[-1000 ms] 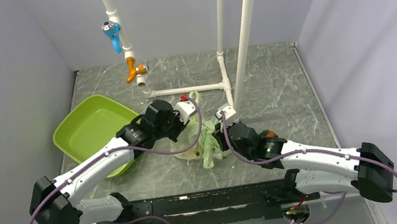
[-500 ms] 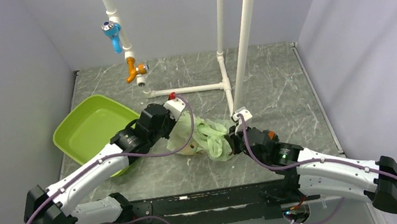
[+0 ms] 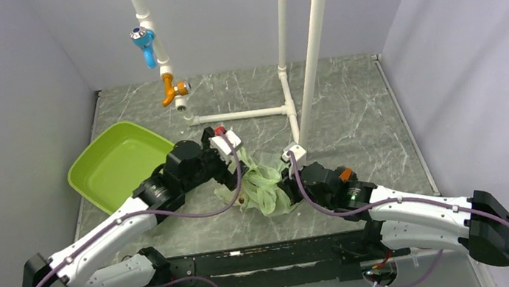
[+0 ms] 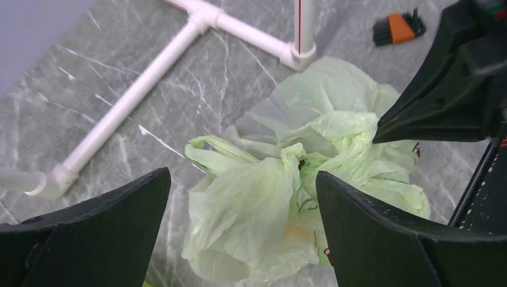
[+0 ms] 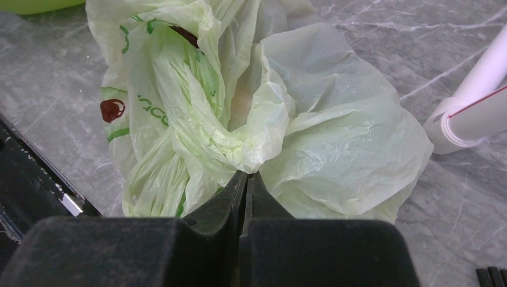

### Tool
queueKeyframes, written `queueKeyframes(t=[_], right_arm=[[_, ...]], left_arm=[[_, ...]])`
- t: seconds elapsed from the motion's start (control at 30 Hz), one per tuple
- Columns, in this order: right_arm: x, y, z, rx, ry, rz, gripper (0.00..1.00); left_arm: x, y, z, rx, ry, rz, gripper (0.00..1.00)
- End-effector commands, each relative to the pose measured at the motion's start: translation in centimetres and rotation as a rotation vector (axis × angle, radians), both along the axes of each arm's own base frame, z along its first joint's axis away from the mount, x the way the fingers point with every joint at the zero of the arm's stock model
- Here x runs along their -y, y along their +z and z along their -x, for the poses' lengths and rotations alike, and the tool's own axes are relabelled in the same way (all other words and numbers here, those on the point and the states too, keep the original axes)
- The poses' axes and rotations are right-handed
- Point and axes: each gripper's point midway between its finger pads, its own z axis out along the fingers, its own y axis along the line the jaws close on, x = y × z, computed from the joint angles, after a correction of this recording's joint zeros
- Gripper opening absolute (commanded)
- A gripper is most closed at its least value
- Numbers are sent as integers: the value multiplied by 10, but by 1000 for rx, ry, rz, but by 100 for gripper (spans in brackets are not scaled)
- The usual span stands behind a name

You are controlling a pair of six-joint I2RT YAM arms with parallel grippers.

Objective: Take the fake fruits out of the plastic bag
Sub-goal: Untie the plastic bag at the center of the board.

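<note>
The plastic bag (image 3: 263, 188) lies crumpled on the grey table between my two arms, pale green and translucent. My left gripper (image 3: 232, 185) hovers over its left part, jaws wide open, with the bag (image 4: 263, 203) below and between the fingers (image 4: 107, 227) but untouched. My right gripper (image 3: 288, 181) is shut, its tips (image 5: 245, 174) pinching a fold of the bag (image 5: 311, 125). The fake fruits are hidden inside; only a faint orange patch (image 4: 299, 232) shows through the film.
A lime-green tray (image 3: 117, 165) sits left of the bag. A white pipe frame (image 3: 291, 105) stands just behind it, its foot close to the bag (image 4: 299, 57). A small orange-black block (image 3: 345, 174) lies beside my right wrist. A black rail (image 3: 266, 257) runs along the near edge.
My left gripper went from shut to wide open and let go of the bag. The bag, stretched between both grippers before, now sits bunched on the table. The right gripper kept its pinch.
</note>
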Motion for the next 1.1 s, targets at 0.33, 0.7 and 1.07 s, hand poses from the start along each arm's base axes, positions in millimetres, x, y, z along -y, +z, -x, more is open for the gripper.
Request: queueKeyframes(t=[0.33,0.7,1.07], right_arm=[[-17,33,-1,49,43,-107,0],[-16,29,2,33,46,-104,0],[-15,35,0,37,34,-112,0]], left_arm=[[33,-56,-9,-80,-42,-255,76],[16,-40,-19,-5,45,-254,60],[24,-55,-13,-75,-18,-313,51]])
